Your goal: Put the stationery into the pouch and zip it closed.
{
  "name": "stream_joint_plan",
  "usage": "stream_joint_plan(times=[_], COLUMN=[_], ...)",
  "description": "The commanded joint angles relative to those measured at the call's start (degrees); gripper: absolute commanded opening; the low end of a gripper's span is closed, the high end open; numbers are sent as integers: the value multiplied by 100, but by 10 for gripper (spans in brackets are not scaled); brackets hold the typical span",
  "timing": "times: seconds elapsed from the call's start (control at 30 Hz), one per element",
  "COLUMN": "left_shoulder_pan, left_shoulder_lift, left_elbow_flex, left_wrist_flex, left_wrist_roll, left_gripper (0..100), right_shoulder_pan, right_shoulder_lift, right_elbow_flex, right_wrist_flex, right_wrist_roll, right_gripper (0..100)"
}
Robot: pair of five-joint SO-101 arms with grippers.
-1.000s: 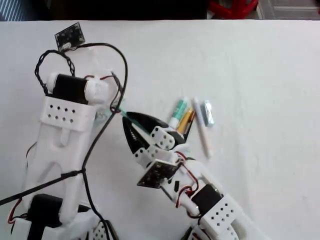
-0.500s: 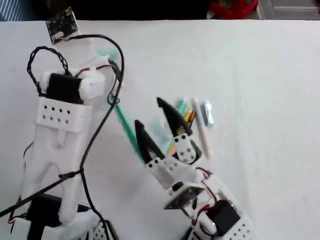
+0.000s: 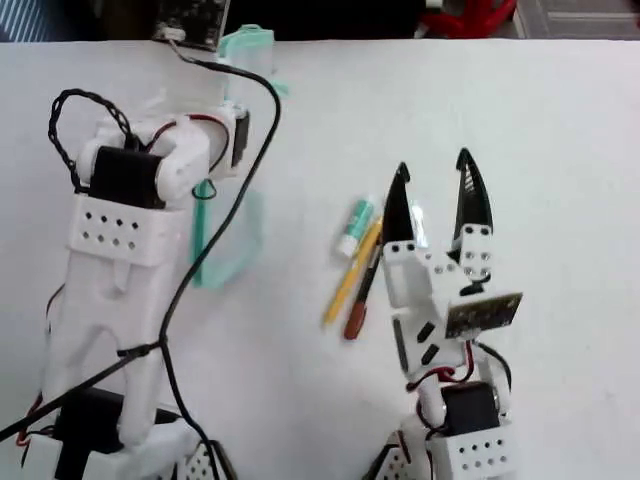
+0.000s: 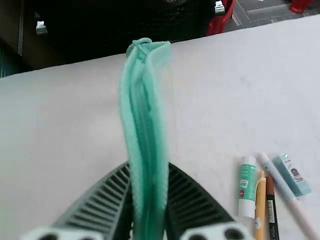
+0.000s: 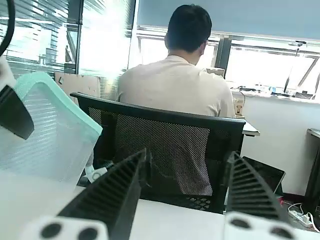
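My left gripper [image 4: 146, 172] is shut on the teal mesh pouch [image 4: 144, 115], which hangs from it above the table, zipper edge up. In the high view the pouch [image 3: 228, 245] hangs beside the left arm [image 3: 125, 220] at the table's left. A glue stick [image 3: 355, 228], a yellow pen [image 3: 348, 275] and a brown pen [image 3: 362, 290] lie mid-table. My right gripper [image 3: 432, 185] is open just right of them, nothing between its fingers, partly covering the white pen [image 4: 286, 187] and the small eraser [image 4: 291, 172]. The right wrist view looks past the right gripper [image 5: 185, 190] to the pouch [image 5: 47, 137].
The white table's far edge [image 3: 400, 42] runs close behind the pouch. A black mesh office chair [image 5: 165, 150] stands beyond it. Black cables [image 3: 225, 200] loop over the left arm. Bare tabletop [image 3: 560, 150] lies at the right.
The right gripper opened, left the pouch and swung right, now past the pens. The left arm carried the pouch up and toward the far edge. The yellow and brown pens lie uncovered.
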Motion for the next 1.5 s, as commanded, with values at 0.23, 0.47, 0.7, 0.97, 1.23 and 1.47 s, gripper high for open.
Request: stream_joint_plan(times=[0.23, 0.47, 0.7, 0.97, 1.23, 1.47], left_shoulder_pan=[365, 365, 365, 400, 479, 1358], left_shoulder_lift=[-4242, -7538, -8866, -8963, -8971, -8971], left_elbow_flex=[2286, 7297, 9336, 10022, 10277, 9582], left_wrist_flex=[-1345, -4387, -5099, -4993, -4615, -3288], left_wrist_roll=[-598, -571, -589, -580, -571, -624], left_gripper=[24, 24, 24, 24, 24, 24], right_shoulder_pan=[259, 233, -470, -1033, -1103, -1895], right_shoulder_lift=[2862, 3600, 3837, 5112, 6870, 8813], right_elbow_flex=[-3912, -4651, -5248, -6330, -9108, -12176], right_wrist_flex=[3002, 3653, 4295, 4699, 5930, 7451], right_wrist_roll=[-185, -466, -422, -141, -484, -545], right_gripper=[139, 165, 166, 165, 166, 246])
